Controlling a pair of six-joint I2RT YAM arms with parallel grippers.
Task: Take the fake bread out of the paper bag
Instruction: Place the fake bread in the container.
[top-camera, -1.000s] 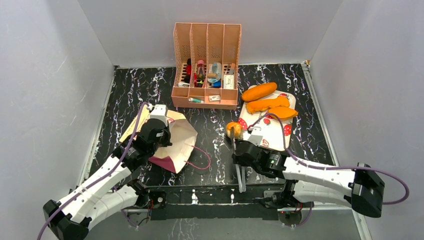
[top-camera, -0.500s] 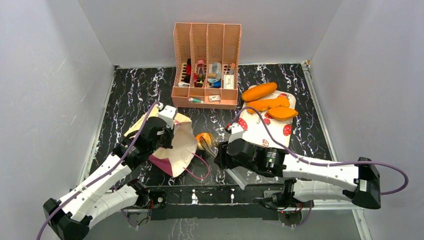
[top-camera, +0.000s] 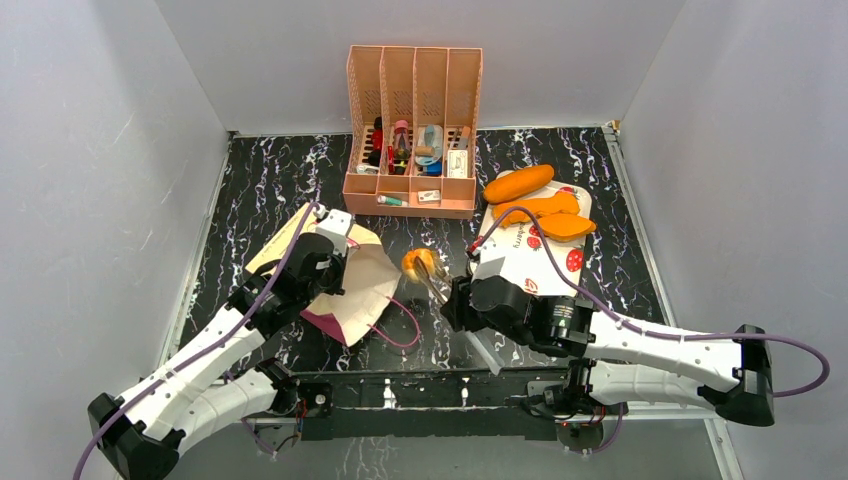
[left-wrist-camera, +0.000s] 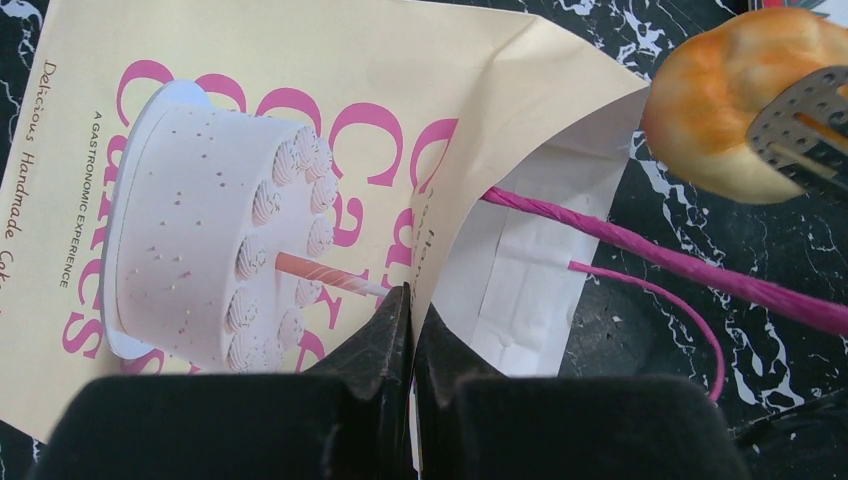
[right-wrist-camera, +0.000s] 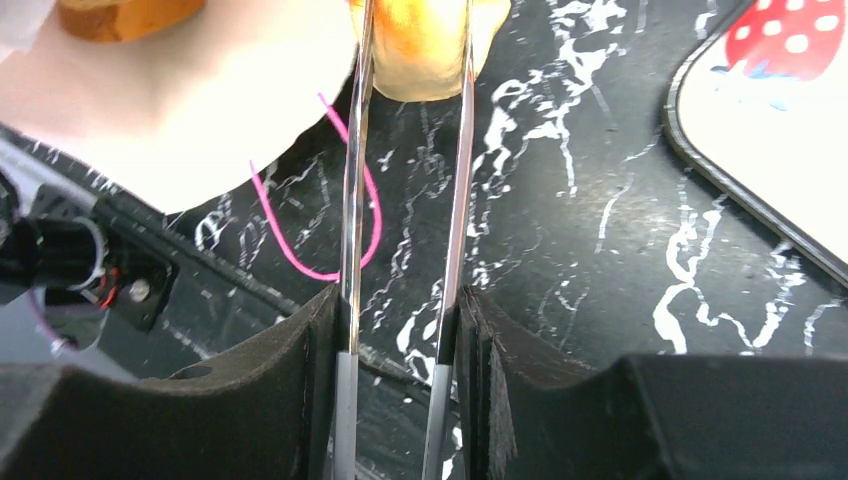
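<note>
At the left of the table (top-camera: 260, 180), the left gripper (left-wrist-camera: 410, 318) is clenched on a folded edge of the paper bag (left-wrist-camera: 250, 120). The bag lies on its side with its cake print up and its mouth held open to the right, and its pink cord handles (left-wrist-camera: 660, 258) trail over the black marbled top. Just right of the mouth, clear of the paper, a golden bun (top-camera: 418, 264) of the fake bread is pinched between the tips of metal tongs (right-wrist-camera: 455, 200). The right gripper (right-wrist-camera: 400, 330) is squeezed on the tongs' two arms, so the bun lies well ahead of its fingers, not between them. In the right wrist view another brown piece (right-wrist-camera: 120, 14) shows at the bag's pale opening; whether it is inside I cannot tell. At the back the peach organiser (top-camera: 412, 90) holds odds and ends too small to name. Further right the strawberry-print tray (top-camera: 556, 248) carries three orange loaves (top-camera: 536, 207). A second ago the bun hung at the tray's near left corner; now it sits closer to the bag.
</note>
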